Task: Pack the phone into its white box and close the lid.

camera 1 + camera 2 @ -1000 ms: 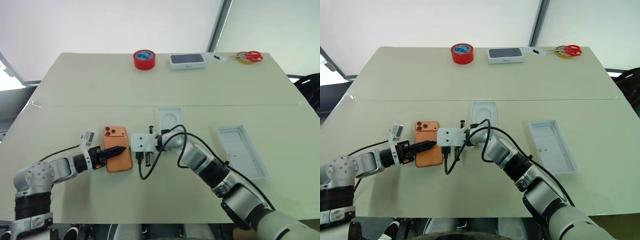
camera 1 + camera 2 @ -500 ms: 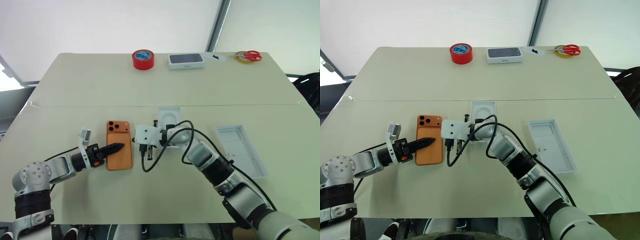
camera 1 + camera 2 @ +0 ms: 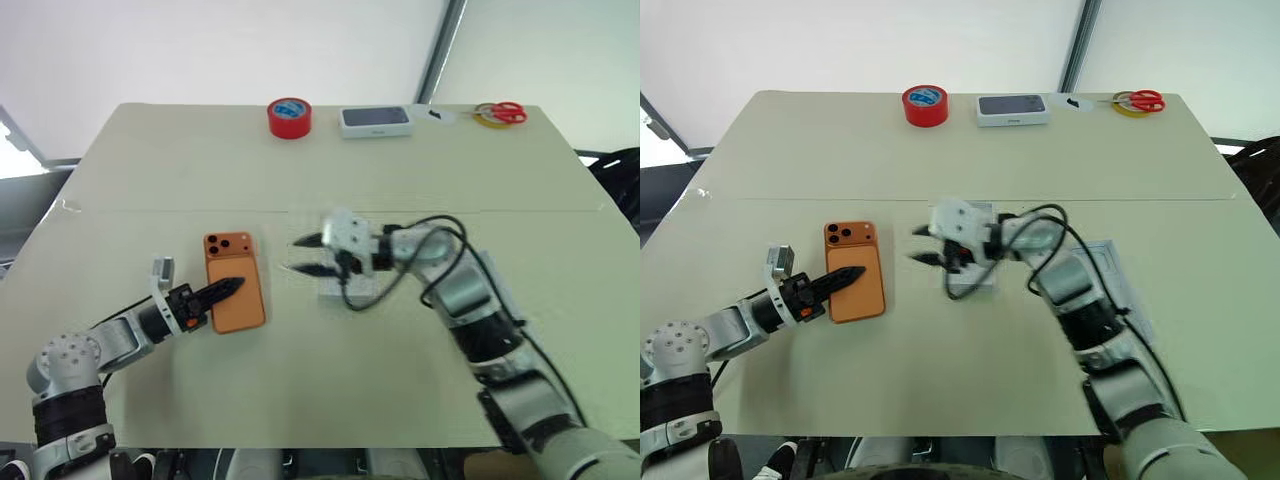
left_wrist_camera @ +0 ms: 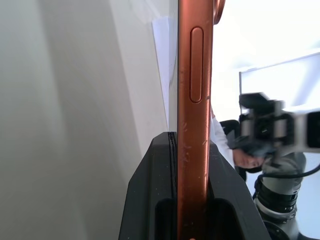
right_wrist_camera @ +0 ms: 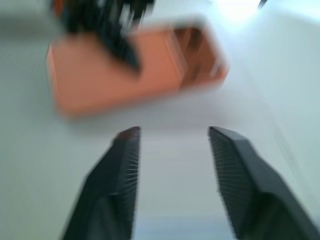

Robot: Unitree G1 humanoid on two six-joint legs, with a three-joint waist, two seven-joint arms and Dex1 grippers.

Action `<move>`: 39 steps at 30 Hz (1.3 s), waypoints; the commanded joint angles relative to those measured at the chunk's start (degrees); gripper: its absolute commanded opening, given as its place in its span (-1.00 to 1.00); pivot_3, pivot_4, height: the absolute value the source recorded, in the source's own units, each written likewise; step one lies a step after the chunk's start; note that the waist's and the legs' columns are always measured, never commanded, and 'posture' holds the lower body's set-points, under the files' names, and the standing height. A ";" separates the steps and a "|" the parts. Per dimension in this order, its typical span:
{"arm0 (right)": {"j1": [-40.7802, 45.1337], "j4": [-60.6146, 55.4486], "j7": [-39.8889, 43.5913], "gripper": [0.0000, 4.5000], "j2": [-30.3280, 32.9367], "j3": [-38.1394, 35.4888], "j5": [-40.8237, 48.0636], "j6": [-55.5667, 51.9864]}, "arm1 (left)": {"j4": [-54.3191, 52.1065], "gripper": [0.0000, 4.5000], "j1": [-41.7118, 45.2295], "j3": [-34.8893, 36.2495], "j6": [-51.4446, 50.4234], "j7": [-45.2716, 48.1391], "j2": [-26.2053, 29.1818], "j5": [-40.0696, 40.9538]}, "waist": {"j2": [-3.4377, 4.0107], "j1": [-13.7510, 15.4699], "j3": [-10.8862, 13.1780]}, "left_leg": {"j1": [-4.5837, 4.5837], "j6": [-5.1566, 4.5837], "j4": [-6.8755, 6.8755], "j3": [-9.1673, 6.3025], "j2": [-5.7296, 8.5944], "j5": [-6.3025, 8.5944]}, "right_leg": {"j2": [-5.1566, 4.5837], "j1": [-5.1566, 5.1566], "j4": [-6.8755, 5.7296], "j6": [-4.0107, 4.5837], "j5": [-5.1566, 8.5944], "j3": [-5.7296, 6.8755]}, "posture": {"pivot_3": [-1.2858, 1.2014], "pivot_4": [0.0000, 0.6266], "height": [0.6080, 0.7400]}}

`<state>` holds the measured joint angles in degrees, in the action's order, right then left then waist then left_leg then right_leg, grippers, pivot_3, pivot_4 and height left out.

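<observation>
The orange phone (image 3: 236,260) is held left of centre just above the table, camera block at the far end. My left gripper (image 3: 231,288) reaches in from the left and is shut on the phone, whose edge (image 4: 192,125) runs up between the fingers. My right gripper (image 3: 304,255) hovers open a short way right of the phone, pointing at it, with nothing between its fingers (image 5: 125,165). A shallow white cardboard shell (image 3: 1132,300) lies beyond the right arm, partly covered. I cannot tell whether it is the white box or the lid.
A flat white insert (image 3: 338,291) lies under my right hand. Along the far edge stand a red tape roll (image 3: 289,118), a closed white box with a dark top (image 3: 375,121) and red scissors (image 3: 502,112). A seam crosses the table's middle.
My right gripper has pulled away from the phone's right edge towards the right and opened. The left gripper keeps its hold on the phone.
</observation>
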<state>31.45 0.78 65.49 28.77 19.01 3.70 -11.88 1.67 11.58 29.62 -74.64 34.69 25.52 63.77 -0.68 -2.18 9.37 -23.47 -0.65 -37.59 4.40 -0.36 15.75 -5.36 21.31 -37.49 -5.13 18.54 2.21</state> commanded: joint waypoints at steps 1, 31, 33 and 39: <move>-1.17 -3.26 0.55 0.23 1.88 -0.95 0.31 3.96 | -3.70 -1.00 0.45 -0.66 1.59 0.13 -0.90 2.15 | 0.00 -0.39 0.03 | 0.00 0.02 0.05 0.01 0.00 -0.02 | 0.00 0.02 0.00 0.00 0.00 0.00 | 0.03 -0.52 0.84; -2.91 0.77 -0.27 -0.91 3.65 1.14 -2.84 5.27 | -4.46 -1.00 1.21 -4.20 3.12 -1.78 -0.85 2.54 | -0.17 0.05 0.13 | 0.07 0.35 0.25 0.02 -0.25 -0.26 | 0.24 0.05 0.05 0.00 0.00 0.07 | 0.03 -0.52 0.84; -3.05 -0.25 0.48 -0.96 3.83 0.91 -1.92 4.63 | -4.48 -1.00 1.81 -3.78 2.94 -2.43 -1.02 3.34 | -0.17 0.06 0.13 | 0.07 0.35 0.25 0.01 -0.25 -0.26 | 0.24 0.04 0.05 0.00 0.00 0.07 | 0.03 -0.52 0.84; -3.31 -5.18 -1.01 -0.96 2.51 0.56 -0.48 -0.56 | -3.90 -1.00 5.44 -3.45 4.42 -5.63 -2.51 4.12 | -0.20 0.35 0.14 | 0.06 0.35 0.20 0.00 -0.25 -0.26 | 0.25 0.02 0.04 0.00 0.00 0.08 | 0.03 -0.52 0.84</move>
<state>27.84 -1.23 65.45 32.04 19.93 2.55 -11.04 -0.74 15.49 25.14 -71.80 29.67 23.44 65.92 -0.88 -1.83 9.52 -23.40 -0.30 -37.40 4.40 -0.61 15.49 -5.11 21.33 -37.45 -5.13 18.54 2.30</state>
